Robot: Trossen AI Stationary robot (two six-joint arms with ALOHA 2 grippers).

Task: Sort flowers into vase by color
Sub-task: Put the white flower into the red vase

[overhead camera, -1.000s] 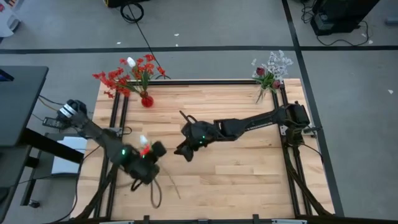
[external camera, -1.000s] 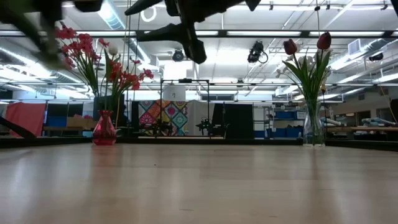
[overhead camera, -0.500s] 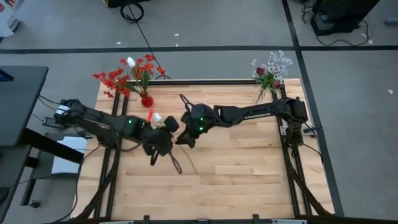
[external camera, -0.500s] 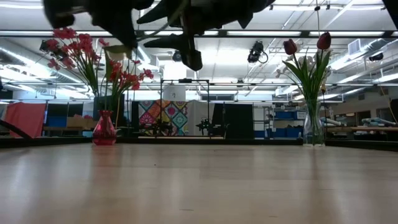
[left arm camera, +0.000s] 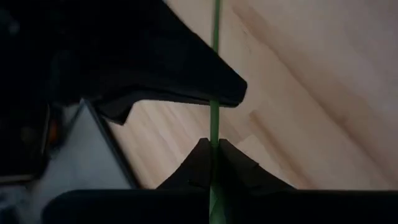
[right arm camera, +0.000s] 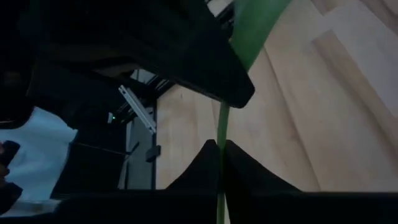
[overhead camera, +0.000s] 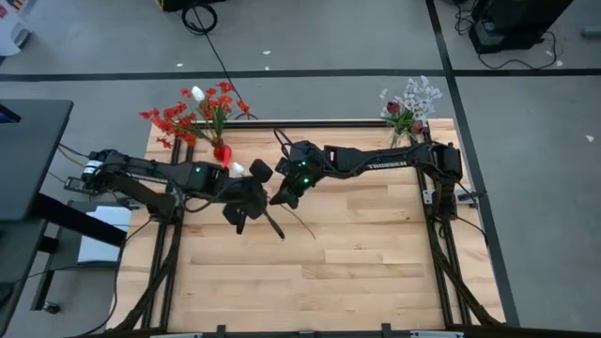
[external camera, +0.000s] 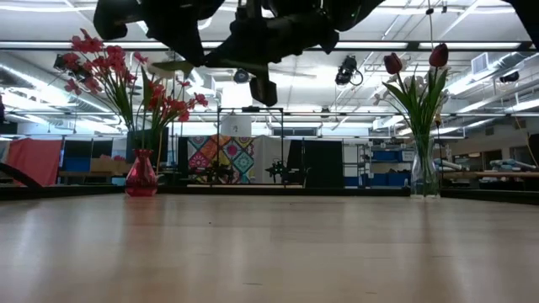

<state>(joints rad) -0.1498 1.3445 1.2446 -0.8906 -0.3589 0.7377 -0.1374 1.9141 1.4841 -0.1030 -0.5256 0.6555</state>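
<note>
behind the table the low view shows a big open workshop hall with ceiling lights and a bright patterned panel; the high view shows grey floor around a pale wooden table with bare boards across its near half. 2 vases stand along the far edge: a red vase at the far left holding red flowers and a white bud, and a clear vase at the far right holding maroon tulip buds and pale sprigs.

both arms meet above the middle of the table. the left gripper and the right gripper sit just beside each other on 1 flower, its white bud toward the red vase and its long thin green stem running toward the near right. each wrist view shows that arm's fingers pressed together on the stem, so both pinch it, likely a handover. the clear vase lies well apart, on the right arm's side.
</note>
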